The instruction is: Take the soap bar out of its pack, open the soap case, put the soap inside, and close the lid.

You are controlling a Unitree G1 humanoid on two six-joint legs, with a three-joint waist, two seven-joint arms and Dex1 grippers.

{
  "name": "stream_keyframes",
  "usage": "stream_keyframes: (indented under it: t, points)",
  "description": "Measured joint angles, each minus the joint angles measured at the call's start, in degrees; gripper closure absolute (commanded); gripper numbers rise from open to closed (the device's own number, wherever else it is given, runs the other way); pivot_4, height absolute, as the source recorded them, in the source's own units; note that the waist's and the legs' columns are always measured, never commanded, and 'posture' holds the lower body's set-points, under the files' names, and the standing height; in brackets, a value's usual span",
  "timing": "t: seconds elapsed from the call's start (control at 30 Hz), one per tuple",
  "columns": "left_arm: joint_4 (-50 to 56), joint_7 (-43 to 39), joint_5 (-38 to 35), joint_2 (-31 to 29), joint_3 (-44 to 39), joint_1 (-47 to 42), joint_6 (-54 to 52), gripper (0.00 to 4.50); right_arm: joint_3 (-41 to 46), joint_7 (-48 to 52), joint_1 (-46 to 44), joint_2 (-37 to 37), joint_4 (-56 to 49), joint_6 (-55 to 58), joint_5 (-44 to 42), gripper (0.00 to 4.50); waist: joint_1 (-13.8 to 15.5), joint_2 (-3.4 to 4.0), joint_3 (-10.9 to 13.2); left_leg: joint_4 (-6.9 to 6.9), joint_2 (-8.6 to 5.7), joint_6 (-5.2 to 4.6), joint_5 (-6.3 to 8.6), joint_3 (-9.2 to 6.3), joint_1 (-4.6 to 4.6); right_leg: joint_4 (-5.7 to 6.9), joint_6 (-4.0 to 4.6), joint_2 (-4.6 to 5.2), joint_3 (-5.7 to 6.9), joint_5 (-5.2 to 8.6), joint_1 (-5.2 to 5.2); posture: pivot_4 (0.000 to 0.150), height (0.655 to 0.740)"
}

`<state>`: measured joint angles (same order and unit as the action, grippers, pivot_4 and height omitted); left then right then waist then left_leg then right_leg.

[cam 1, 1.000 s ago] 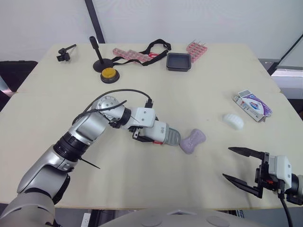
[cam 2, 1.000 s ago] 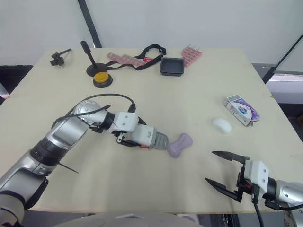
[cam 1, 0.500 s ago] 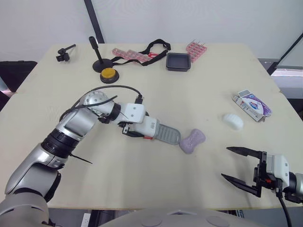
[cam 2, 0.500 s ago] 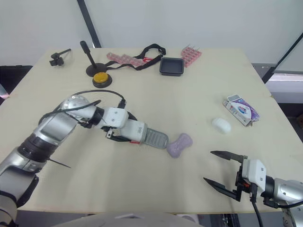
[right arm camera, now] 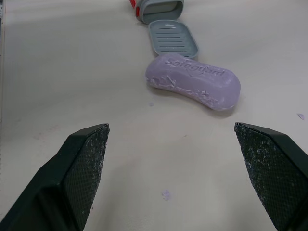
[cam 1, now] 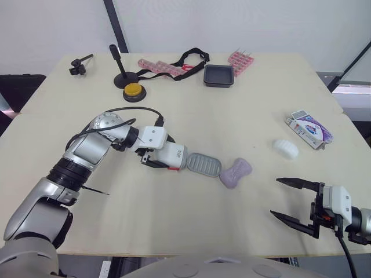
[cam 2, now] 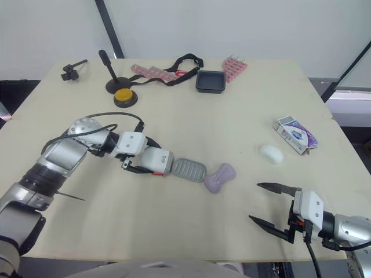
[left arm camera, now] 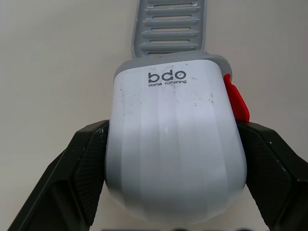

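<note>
At the middle of the bench [cam 1: 243,98], the left hand [cam 1: 165,155] is clamped on the white soap case [left arm camera: 175,144] (red latch on one side). The case's grey slatted half [cam 1: 203,164] lies open and flat to the right. Just right of that sits the purple soap bar [cam 1: 235,172], unwrapped, on the bench itself. At the near right edge is the right hand [cam 1: 277,198], fingers spread wide, gripping nothing. Far right lies the soap pack [cam 1: 309,128], a small white lump [cam 1: 285,148] near it.
</note>
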<state>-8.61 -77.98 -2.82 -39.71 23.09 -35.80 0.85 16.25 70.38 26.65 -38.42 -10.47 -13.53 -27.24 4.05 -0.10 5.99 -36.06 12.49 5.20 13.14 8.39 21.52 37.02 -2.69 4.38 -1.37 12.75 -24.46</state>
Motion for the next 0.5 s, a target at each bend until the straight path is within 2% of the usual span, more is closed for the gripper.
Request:
stream_keyframes:
  t: [0.07,0.13,0.5]
  points:
    - [-0.4,-0.1,0.0,0.3,-0.1,0.0,0.2,1.01,0.0,0.0,0.1,-0.1,0.0,0.0,0.0,0.02,0.0,0.00,0.0,0.00,0.00,0.00,0.00,0.00,0.00,0.00,0.00,0.00,0.00,0.00,0.03,0.150,0.7291]
    - [-0.8,-0.1,-0.1,0.5,-0.2,0.0,0.2,0.01,0.0,0.0,0.1,-0.1,0.0,0.0,0.0,0.00,0.1,0.00,0.0,0.00,0.00,0.00,0.00,0.00,-0.01,0.00,0.00,0.01,0.00,0.00,0.05,0.150,0.7291]
    - [-2.8,-1.2,-0.3,0.4,-0.8,0.0,1.4,0.00,0.0,0.3,0.3,-0.1,1.0,-0.7,0.1,0.00,0.1,-0.02,0.0,0.03,0.00,0.00,0.00,-0.01,0.00,-0.06,0.00,0.00,0.03,0.00,0.05,0.150,0.7291]
